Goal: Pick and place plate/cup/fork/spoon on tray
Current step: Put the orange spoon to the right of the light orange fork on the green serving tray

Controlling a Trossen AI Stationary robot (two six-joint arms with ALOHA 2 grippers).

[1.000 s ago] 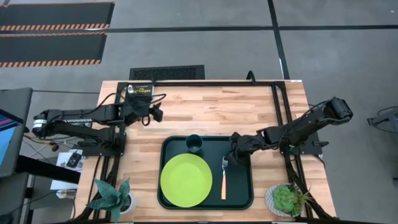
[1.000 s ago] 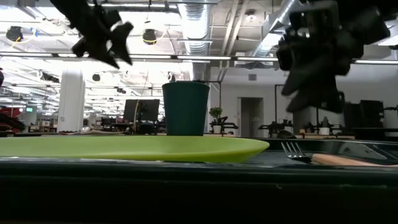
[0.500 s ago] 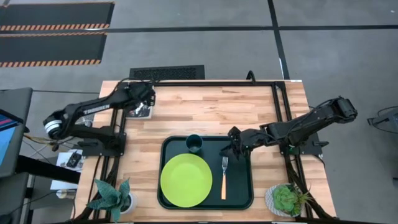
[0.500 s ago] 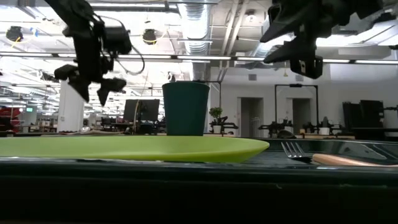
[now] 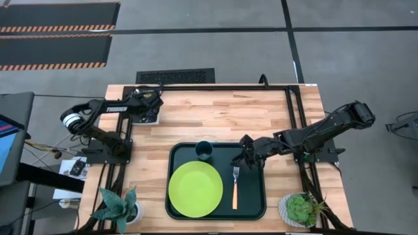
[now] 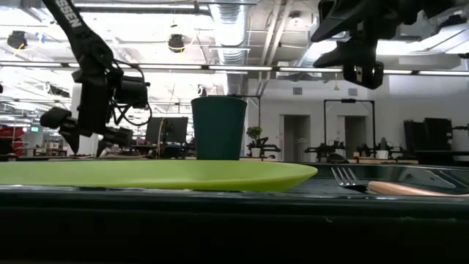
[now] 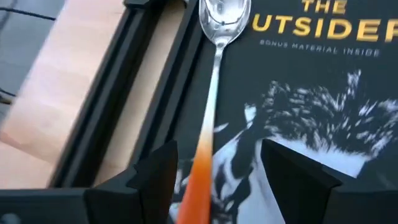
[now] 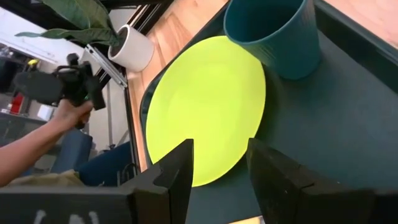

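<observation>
The spoon lies on a dark book (image 7: 311, 93) at the table's far left corner, its silver bowl (image 7: 221, 15) pointing away from my left gripper. My left gripper (image 5: 147, 106) hangs low over it, open, one finger on each side of the orange handle (image 7: 198, 168). The lime-green plate (image 5: 195, 189), the teal cup (image 5: 204, 150) and the fork (image 5: 235, 186) rest on the dark green tray (image 5: 256, 203). My right gripper (image 5: 245, 154) is open and empty above the tray, between cup and fork; the right wrist view (image 8: 217, 168) shows plate and cup below it.
A black frame rail (image 7: 118, 106) runs beside the book. Potted plants stand at the near left (image 5: 117, 205) and near right (image 5: 300, 209) corners. A person's hand holding a device (image 8: 68, 93) shows beyond the table's near left side. Bare wood (image 5: 222, 117) lies between book and tray.
My left gripper has gone toward the table's far left corner and come down low over the spoon and book, turning to point downward. My right gripper has risen a little above the tray. The plate, cup and fork have stayed put.
</observation>
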